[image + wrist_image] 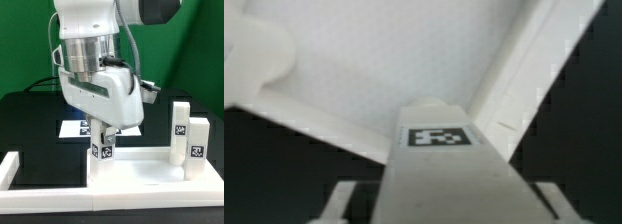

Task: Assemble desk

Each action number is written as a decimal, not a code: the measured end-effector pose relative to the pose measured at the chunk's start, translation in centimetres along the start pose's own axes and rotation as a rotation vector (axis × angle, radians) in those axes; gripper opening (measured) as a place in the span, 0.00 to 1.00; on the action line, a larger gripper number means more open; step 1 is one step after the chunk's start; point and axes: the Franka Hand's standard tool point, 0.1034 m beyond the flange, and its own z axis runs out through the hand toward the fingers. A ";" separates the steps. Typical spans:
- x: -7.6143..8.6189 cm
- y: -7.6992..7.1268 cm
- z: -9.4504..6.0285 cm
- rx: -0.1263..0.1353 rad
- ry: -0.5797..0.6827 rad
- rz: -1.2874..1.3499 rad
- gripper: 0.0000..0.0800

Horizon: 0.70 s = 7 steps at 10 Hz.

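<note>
The white desk panel [150, 172] lies flat at the front of the table, rim up. In the wrist view its rimmed inside [384, 70] fills the picture behind the post. My gripper [103, 133] is shut on a short square leg post [103, 150], held upright with its tag facing the camera. The post's lower end sits at the panel's corner on the exterior view's left. From the wrist, the tagged post [441, 150] runs between my fingers [345, 200], one on each side. Two more leg posts [180, 122] [198, 142] stand upright at the panel's right end.
The marker board [72, 128] lies on the black table behind the gripper. A white L-shaped border bar [10, 165] runs along the exterior view's left and front. A rounded white part [249, 55] shows at the panel's edge in the wrist view.
</note>
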 end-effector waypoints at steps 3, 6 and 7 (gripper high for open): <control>0.8 0.1 -0.1 0.039 -0.048 0.352 0.37; 1.0 0.2 0.0 0.038 -0.060 0.550 0.37; 0.8 0.3 0.1 0.032 -0.062 0.602 0.37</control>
